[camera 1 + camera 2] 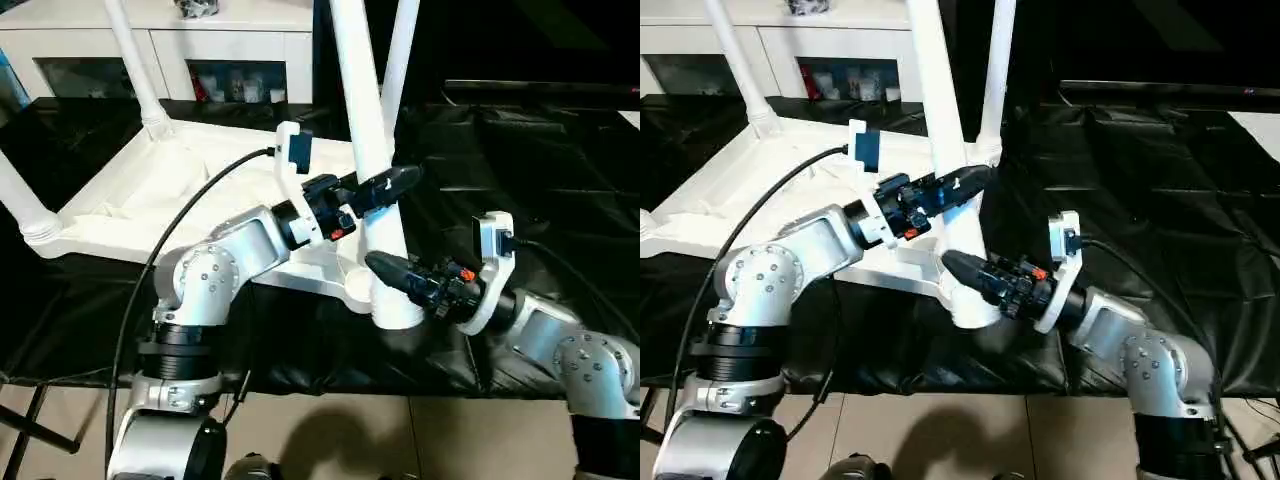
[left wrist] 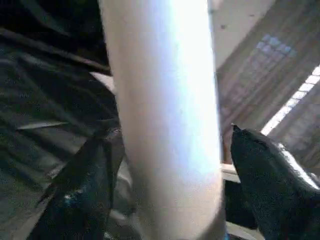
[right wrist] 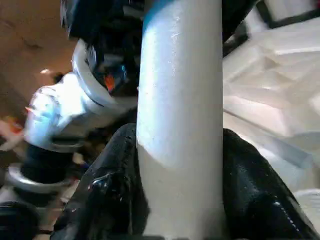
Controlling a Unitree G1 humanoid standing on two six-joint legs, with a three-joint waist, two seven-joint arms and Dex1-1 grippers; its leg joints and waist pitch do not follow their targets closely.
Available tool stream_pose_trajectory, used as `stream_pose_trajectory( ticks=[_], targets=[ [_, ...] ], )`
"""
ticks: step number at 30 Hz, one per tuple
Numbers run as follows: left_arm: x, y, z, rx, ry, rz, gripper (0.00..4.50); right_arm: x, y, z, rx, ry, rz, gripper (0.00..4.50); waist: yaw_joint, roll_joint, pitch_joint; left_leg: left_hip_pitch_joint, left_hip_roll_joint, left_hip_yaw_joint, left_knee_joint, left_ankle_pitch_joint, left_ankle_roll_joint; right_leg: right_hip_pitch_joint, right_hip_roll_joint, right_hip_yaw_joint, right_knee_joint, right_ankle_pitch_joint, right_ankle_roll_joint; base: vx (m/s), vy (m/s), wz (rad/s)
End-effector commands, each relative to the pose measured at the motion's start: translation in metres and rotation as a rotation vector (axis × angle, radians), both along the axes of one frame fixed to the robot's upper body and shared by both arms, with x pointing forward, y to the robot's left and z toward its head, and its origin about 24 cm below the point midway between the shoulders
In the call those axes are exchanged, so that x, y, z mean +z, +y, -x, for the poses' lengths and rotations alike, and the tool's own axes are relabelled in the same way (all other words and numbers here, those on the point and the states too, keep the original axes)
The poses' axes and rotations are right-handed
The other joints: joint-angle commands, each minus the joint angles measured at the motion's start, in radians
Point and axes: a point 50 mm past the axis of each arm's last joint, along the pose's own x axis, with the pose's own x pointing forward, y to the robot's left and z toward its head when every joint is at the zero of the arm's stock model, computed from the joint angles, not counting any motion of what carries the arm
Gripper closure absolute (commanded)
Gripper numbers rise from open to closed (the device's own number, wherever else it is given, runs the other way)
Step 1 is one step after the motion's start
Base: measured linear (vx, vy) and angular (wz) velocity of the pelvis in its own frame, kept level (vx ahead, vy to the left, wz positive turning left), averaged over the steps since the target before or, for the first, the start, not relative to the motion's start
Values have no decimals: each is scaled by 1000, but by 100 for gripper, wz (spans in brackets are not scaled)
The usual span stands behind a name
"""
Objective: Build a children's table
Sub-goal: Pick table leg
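**Both tools at a loose leg by the near corner of the upturned table**

The white tabletop [image 1: 180,195] lay upside down on the black-draped surface [image 1: 560,170], its ribbed underside facing up. At the far left a leg [image 1: 22,205] stood in its corner socket, cut off by the picture's edge. Behind it another leg [image 1: 135,65] rose from the far corner and ran out of the top of the frame, so its upper end could not be seen. A white cabinet [image 1: 240,55] with glass doors stood beyond; what was behind its doors was too small to make out.

The left tool [image 1: 385,185] reached across from the silver forearm to the loose leg by the near corner, partway up it. In the left wrist view its black fingers [image 2: 80,185] stood apart on either side of the leg, with a gap showing on one side; whether the other finger touched the tube could not be told.

Lower down, just above the loose lower end beside the corner socket [image 1: 385,300], the right tool [image 1: 390,270] was clamped on the same leg, with both fingers [image 3: 115,190] pressed against the tube in the right wrist view. A fourth leg [image 1: 400,50] stood just behind, its top also cut off.
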Motion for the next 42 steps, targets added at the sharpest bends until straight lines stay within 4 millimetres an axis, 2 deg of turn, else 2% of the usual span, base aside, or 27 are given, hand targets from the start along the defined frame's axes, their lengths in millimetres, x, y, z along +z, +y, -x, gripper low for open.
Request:
stream_pose_trajectory(
  ticks=[1, 4, 5, 7, 8, 9, 10, 11, 12, 14, 16, 17, 18, 20, 23, 26, 27, 28, 29, 32, 35, 40, 41, 42],
  targets=[
    [0, 4, -8, 94, 6, -47, 101, 4, 3, -5, -36, -41, 61, 259, 1, -13, -83, 15, 30, -20, -75, -208, -10, 47, -57, 44, -99, -401, -79, 0, 0, 0],
    [-1, 6, -12, 148, 9, -59, 128, 5, 6, -9, -78, -56, 105, 259, -4, -12, -83, 15, 30, -20, -76, -211, -13, 47, -57, 42, -100, -409, -72, 0, 0, 0],
    [-1, 6, -14, 165, 9, -65, 137, 6, 8, -10, -88, -64, 116, 259, -3, -9, -84, 16, 31, -21, -76, -211, -13, 47, -57, 42, -99, -406, -74, 0, 0, 0],
    [-1, 6, -14, 167, 9, -68, 158, 7, 11, -11, -93, -74, 123, 259, -3, -9, -85, 16, 31, -21, -77, -215, -11, 47, -57, 42, -98, -390, -83, 0, 0, 0],
    [-1, 5, -13, 160, 10, -64, 165, 9, 13, -12, -99, -83, 125, 259, -4, -5, -85, 18, 32, -21, -77, -217, -11, 45, -56, 43, -98, -378, -89, 0, 0, 0],
    [-1, 4, -13, 160, 11, -61, 173, 10, 14, -13, -102, -87, 126, 259, -4, -6, -85, 17, 32, -21, -78, -216, -10, 47, -55, 42, -97, -370, -93, 0, 0, 0],
    [-1, 4, -13, 157, 8, -55, 183, 10, 14, -13, -104, -88, 129, 259, -3, 1, -86, 18, 32, -22, -77, -215, -10, 47, -56, 43, -94, -354, -101, 0, 0, 0],
    [0, 3, -13, 158, 8, -48, 203, 10, 15, -14, -104, -87, 133, 259, -5, -1, -86, 17, 33, -21, -78, -214, -10, 48, -55, 43, -94, -345, -104, 0, 0, 0],
    [-1, 3, -12, 155, 7, -42, 203, 9, 16, -14, -104, -84, 136, 259, -3, 5, -86, 19, 33, -21, -77, -216, -9, 48, -55, 43, -93, -328, -112, 0, 0, 0],
    [-1, 2, -12, 148, 7, -34, 219, 8, 16, -15, -106, -80, 142, 259, -4, 0, -87, 17, 33, -20, -78, -210, -6, 52, -55, 43, -91, -303, -123, 0, 0, 0],
    [0, 0, -11, 137, 2, -31, 236, 8, 17, -16, -116, -80, 167, 259, -5, 3, -87, 17, 33, -20, -78, -209, -6, 52, -54, 43, -91, -294, -128, 0, 0, 0],
    [0, 0, -11, 135, 0, -32, 241, 8, 17, -17, -121, -81, 181, 259, -6, 1, -88, 17, 32, -20, -77, -208, -5, 52, -54, 44, -90, -292, -129, 0, 0, 0],
    [-1, 1, -12, 133, -13, -41, 242, 8, 16, -19, -129, -79, 191, 259, -6, 3, -87, 17, 32, -20, -77, -205, -4, 52, -55, 44, -90, -293, -132, 0, 0, 0],
    [-1, 2, -13, 130, -25, -45, 252, 8, 16, -21, -133, -75, 187, 189, -8, 2, -87, 17, 31, -19, -78, -210, -4, 53, -54, 44, -91, -299, -129, 0, 0, 0],
    [2, 6, -13, 85, -88, -74, 254, 10, 14, -25, -82, -62, 216, 187, -11, 2, -87, 19, 31, -20, -79, -219, -5, 52, -54, 43, -93, -317, -126, 0, 0, 0],
    [5, 5, -10, 15, -133, -97, 261, 13, 8, -31, -36, -55, 271, 146, -16, 3, -87, 21, 31, -21, -78, -220, -9, 54, -54, 44, -89, -320, -126, 0, 0, 0],
    [5, 5, -9, 5, -139, -100, 262, 14, 7, -32, -28, -52, 274, 146, -17, 3, -88, 20, 32, -19, -78, -213, -7, 54, -54, 45, -88, -309, -131, 0, 0, 0],
    [6, 5, -9, -2, -145, -101, 262, 15, 6, -33, -16, -44, 277, 147, -18, -2, -87, 18, 32, -18, -77, -205, -4, 55, -55, 46, -87, -292, -141, 0, 0, 0],
    [7, 5, -8, -27, -160, -98, 262, 17, 5, -34, 3, -25, 274, 147, -18, -3, -90, 17, 32, -18, -75, -187, 1, 57, -54, 46, -80, -266, -157, 0, 0, 0],
    [8, 4, -7, -52, -181, -102, 262, 19, 3, -36, 45, 10, 269, 147, -19, -3, -90, 18, 33, -16, -72, -172, 13, 57, -54, 47, -77, -241, -181, 0, 0, 0],
    [10, 3, -5, -88, -201, -102, 262, 18, 5, -33, 128, 37, 280, 147, -17, -7, -89, 18, 33, -14, -71, -175, 15, 58, -57, 47, -82, -270, -174, 0, 0, 0],
    [12, 0, -4, -116, -212, -92, 262, 19, 10, -31, 233, 32, 301, 147, -17, -6, -89, 17, 34, -15, -70, -179, 12, 58, -57, 46, -82, -287, -172, 0, 0, 0],
    [12, 0, -3, -121, -212, -87, 262, 19, 11, -30, 253, 23, 300, 147, -16, -14, -88, 16, 34, -15, -70, -176, 15, 60, -59, 46, -81, -294, -171, 0, 0, 0],
    [13, -1, -3, -123, -212, -84, 262, 19, 12, -30, 262, 19, 301, 147, -16, -12, -88, 16, 34, -15, -71, -175, 15, 59, -59, 47, -81, -298, -170, 0, 0, 0]
  ],
)
